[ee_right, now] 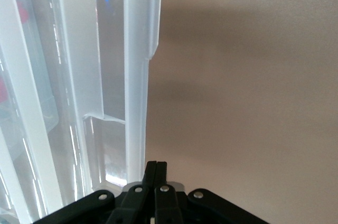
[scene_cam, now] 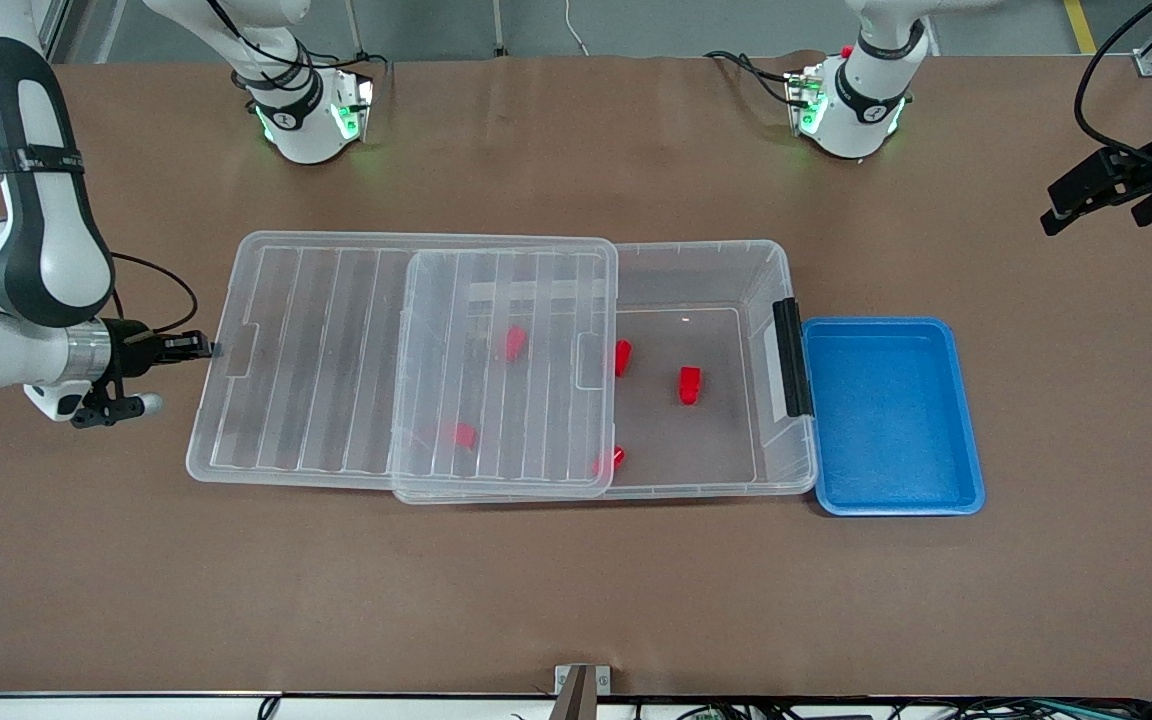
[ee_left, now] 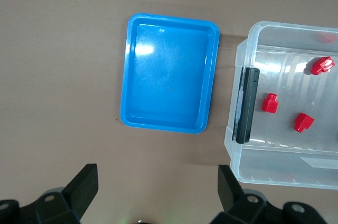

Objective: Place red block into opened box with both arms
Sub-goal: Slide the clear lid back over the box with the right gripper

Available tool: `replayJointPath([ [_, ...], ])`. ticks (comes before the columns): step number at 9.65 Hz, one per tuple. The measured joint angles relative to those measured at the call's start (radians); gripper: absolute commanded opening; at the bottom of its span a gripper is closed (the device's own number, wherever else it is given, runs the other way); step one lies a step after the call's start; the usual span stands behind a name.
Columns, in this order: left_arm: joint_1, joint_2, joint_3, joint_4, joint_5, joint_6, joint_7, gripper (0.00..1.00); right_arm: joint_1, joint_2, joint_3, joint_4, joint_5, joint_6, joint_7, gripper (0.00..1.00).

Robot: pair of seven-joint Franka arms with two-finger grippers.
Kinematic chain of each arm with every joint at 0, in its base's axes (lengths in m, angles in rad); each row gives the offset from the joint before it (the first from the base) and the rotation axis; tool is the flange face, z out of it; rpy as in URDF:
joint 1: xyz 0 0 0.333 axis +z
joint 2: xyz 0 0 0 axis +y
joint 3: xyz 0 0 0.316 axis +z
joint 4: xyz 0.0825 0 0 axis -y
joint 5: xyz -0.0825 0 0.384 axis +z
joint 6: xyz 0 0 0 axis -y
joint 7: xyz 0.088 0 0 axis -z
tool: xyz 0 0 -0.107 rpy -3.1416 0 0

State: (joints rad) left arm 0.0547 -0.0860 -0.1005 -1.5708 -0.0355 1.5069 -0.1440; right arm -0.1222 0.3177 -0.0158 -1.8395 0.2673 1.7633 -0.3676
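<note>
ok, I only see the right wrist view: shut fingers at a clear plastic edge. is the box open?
Observer: Partly. The right gripper is at the end of the lid, which sits shifted toward the right arm's end. The box is uncovered at its latch end.
Operator: blocks?
Observer: Five are in the box. Three red blocks lie in the uncovered part.
Operator: left arm?
Observer: It waits. The left gripper is open over the table at the left arm's end, near the blue tray.
</note>
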Motion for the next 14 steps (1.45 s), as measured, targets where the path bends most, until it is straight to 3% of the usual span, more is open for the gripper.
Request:
replayJointPath([
  [4,0.000,0.000,0.000,0.000,0.000,0.000,0.001,1.00,0.013,0.007,0.001,0.028,0.071,-0.059,0.013,0.00],
  [14,0.006,0.000,0.002,0.004,-0.003,0.000,0.001,1.00,0.185,0.020,0.008,0.058,0.193,-0.071,0.222,0.00],
])
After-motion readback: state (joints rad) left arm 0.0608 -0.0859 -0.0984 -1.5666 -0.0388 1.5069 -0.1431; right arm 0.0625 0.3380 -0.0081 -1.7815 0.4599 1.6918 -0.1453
